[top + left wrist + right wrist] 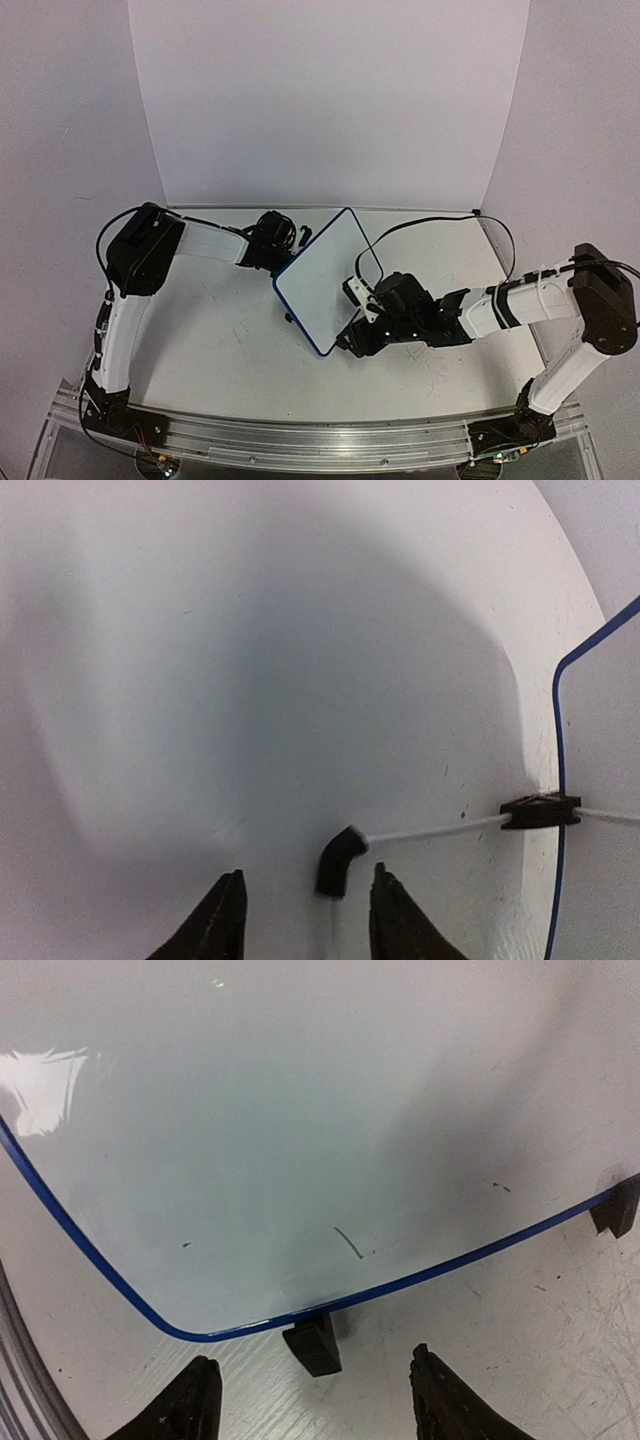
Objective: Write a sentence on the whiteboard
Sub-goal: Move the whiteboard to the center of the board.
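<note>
The whiteboard (322,282) stands tilted mid-table, with a white face and a thin blue rim. Its face (300,1110) shows no sentence, only a short dark stroke (348,1242) and small specks. My right gripper (356,340) is open and empty at the board's near lower corner; in the right wrist view (315,1410) it straddles a black clip foot (315,1345) without touching it. My left gripper (283,243) is behind the board, open and empty. In the left wrist view (305,925) the black-capped end (340,860) of the wire stand lies between its fingertips.
A second clip foot (620,1205) sits further along the rim. The stand's white wire (430,832) runs to a black clip (540,810) on the board's blue edge (560,750). A black cable (430,225) loops behind the right arm. The tabletop (220,340) is scuffed white.
</note>
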